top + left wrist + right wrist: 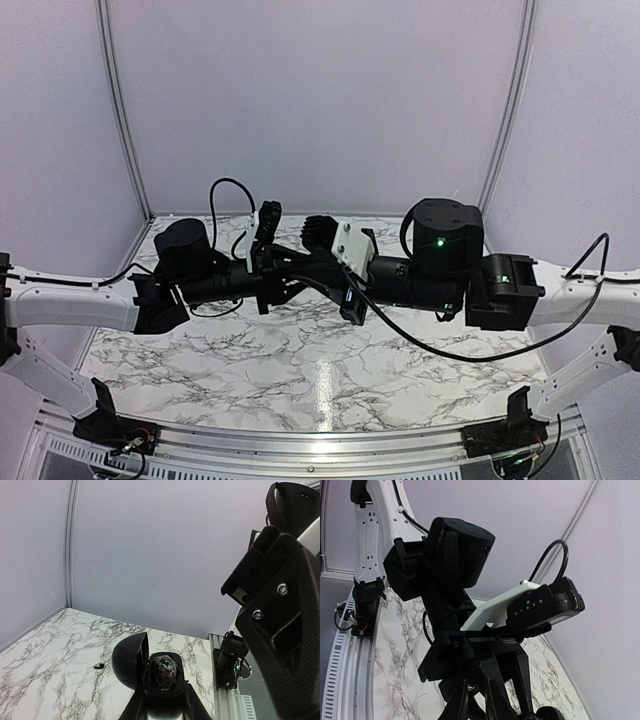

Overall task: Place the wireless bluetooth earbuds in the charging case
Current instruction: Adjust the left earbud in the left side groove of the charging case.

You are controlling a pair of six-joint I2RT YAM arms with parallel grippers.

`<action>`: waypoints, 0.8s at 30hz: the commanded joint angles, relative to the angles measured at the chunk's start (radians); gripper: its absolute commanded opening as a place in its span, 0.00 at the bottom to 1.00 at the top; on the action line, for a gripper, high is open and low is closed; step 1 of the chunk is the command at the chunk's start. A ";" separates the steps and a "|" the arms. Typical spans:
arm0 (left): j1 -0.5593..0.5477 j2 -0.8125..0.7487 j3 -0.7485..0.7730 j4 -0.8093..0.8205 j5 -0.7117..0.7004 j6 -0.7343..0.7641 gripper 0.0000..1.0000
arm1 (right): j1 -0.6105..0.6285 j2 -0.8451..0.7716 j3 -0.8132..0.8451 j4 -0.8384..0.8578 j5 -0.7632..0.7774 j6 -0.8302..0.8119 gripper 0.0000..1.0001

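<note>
At the near edge, a metal rail point(320, 440) carries the two arm bases, and behind it lies the marble table point(300, 372). Above the middle of the table, the left arm point(70, 300) and the right arm point(585, 292) reach toward each other, and their wrists cross there well above the marble. From the top camera the fingertips are lost among black parts and cables, so the wrist cameras tell more. The left gripper point(165, 696) is clamped on the charging case point(162, 674), with one finger point(137, 707) on each side of its base. The case looks black in this view. Its lid point(129, 661) stands open, swung to the left on the hinge. The hollow of the base shows a grey, mottled surface, and I cannot tell what lies inside it. One earbud point(99, 666) lies on the marble as a tiny dark speck, to the left of the lid and apart from it. The right gripper point(485, 700) has its jaws together, just beside the left wrist. Whether something very small is pinched between them cannot be told. Far behind everything stands the plain pale wall point(320, 100).
</note>
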State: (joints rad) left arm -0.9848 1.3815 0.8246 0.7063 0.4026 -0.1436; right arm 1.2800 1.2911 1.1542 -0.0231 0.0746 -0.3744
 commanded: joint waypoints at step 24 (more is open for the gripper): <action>0.035 -0.068 -0.040 -0.003 -0.013 0.029 0.00 | -0.167 -0.159 0.034 -0.209 0.085 0.166 0.19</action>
State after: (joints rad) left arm -0.9737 1.3594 0.8146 0.7055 0.4210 -0.1322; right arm 1.2217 1.1790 1.1946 -0.2104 0.1745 -0.3038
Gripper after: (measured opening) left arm 0.224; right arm 0.170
